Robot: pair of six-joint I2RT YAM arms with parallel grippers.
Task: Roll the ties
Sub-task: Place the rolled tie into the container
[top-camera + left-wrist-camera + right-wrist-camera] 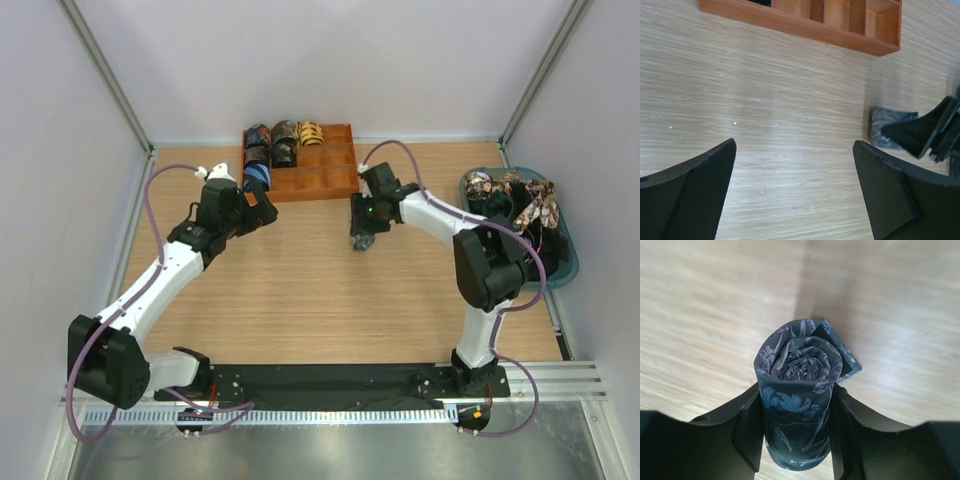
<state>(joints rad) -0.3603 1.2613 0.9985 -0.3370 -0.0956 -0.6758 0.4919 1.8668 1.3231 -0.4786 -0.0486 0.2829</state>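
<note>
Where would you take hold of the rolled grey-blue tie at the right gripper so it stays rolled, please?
Grip the rolled tie by its curved wall, coming in over its spiral end, one finger each side, as the right gripper does. Squeezing across should keep layers tight; a pad over the jutting loose tip would help.

From above you see the whole tabletop (300,290). Each wrist view looks closely past its fingers (690,195); all three share the rolled tie (797,390) between the right fingers (747,435).
</note>
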